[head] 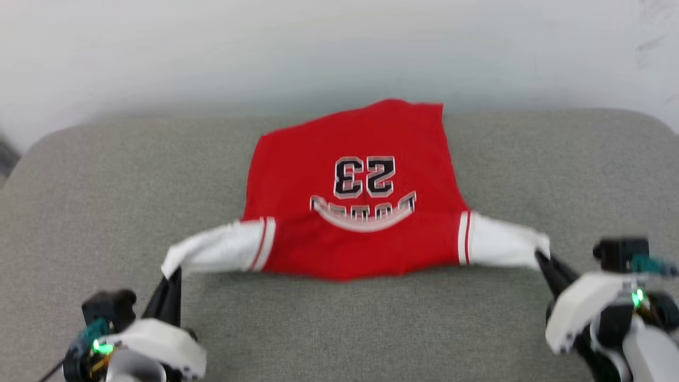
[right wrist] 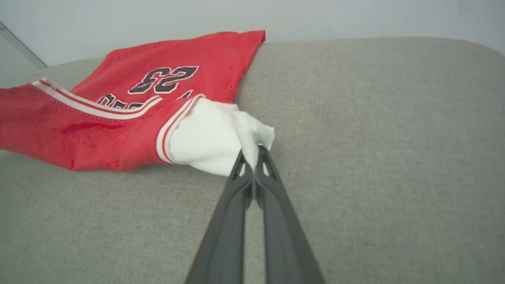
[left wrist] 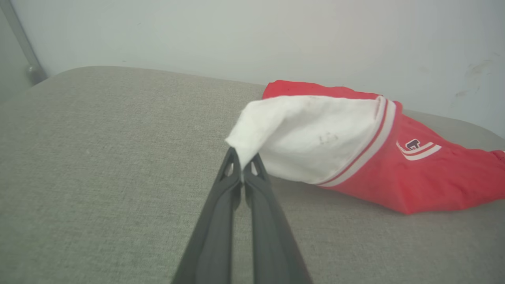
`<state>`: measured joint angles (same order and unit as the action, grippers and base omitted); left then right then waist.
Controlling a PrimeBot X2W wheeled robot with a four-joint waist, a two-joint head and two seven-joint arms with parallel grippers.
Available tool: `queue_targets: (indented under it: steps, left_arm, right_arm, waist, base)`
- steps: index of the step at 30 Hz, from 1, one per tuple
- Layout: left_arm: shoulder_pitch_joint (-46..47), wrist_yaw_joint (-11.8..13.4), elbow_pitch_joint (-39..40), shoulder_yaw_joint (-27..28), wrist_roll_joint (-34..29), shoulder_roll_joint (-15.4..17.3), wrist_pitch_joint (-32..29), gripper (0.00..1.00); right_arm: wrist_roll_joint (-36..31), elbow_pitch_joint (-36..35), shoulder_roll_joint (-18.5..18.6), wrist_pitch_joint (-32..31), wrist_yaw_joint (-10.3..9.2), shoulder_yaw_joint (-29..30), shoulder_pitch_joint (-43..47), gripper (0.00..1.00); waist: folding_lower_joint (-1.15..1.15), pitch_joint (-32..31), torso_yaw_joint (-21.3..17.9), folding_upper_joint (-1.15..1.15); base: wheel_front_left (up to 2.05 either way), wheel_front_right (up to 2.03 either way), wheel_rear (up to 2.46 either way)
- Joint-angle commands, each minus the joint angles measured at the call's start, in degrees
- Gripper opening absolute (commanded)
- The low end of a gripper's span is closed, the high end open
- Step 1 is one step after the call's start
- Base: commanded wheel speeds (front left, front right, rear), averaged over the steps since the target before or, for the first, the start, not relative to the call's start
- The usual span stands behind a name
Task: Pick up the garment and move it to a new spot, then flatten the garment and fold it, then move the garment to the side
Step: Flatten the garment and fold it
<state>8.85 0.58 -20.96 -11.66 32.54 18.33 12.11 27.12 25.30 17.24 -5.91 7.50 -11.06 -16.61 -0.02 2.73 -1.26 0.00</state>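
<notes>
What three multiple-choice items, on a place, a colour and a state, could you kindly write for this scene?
1. The garment rests on: A a wooden floor; B a metal tray; C a grey cushion.
2. Its sleeves are: A black; B white; C blue.
3. The left gripper and right gripper are: A shut on the garment; B wide open; C shut on nothing.
Answers: C, grey fabric lies under it; B, both sleeves show white; A, each wrist view shows fingers pinching a sleeve end.
</notes>
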Motion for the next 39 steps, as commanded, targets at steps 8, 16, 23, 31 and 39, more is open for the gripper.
queue_targets:
  steps: [8, 16, 23, 31, 39]
  left_arm:
    - [-13.3, 5.1, 8.9, -0.6, 0.3, 1.4, -5.9, 0.00]
    - [-16.7, 7.6, 13.3, -1.1, -0.6, 1.9, -7.2, 0.00]
    - [-15.3, 7.6, 16.5, -2.3, -1.5, 1.7, -6.6, 0.00]
    - [-11.0, 7.8, 22.4, -2.9, -3.4, 2.0, -5.6, 0.00]
    - [-4.3, 6.7, 28.3, -4.8, -5.1, 1.1, -4.9, 0.00]
  right_arm:
    - [-4.7, -17.9, -5.6, -9.7, -0.02, 9.8, 22.6, 0.00]
    - [-9.3, -23.2, -9.1, -13.0, -0.03, 13.3, 30.6, 1.00]
    - [-10.1, -25.0, -9.7, -8.7, -0.02, 15.6, 25.8, 1.00]
    - [-9.1, -18.6, -8.2, -8.6, -0.02, 19.9, 7.2, 1.00]
    - [-9.0, 0.3, -5.6, -16.8, -0.02, 23.3, -17.1, 1.00]
  waist:
    - [0.02, -3.5, 0.3, 0.00]
    - [0.02, -3.4, 0.6, 0.00]
    - [0.02, -2.7, 1.2, 0.00]
    - [0.02, 4.2, 3.1, 0.00]
    - [0.02, 14.1, 7.6, 0.00]
  base:
    - [0.00, 0.00, 0.00]
    - [0.00, 0.00, 0.00]
    - [0.00, 0.00, 0.00]
    - [0.00, 0.00, 0.00]
    - [0.00, 0.00, 0.00]
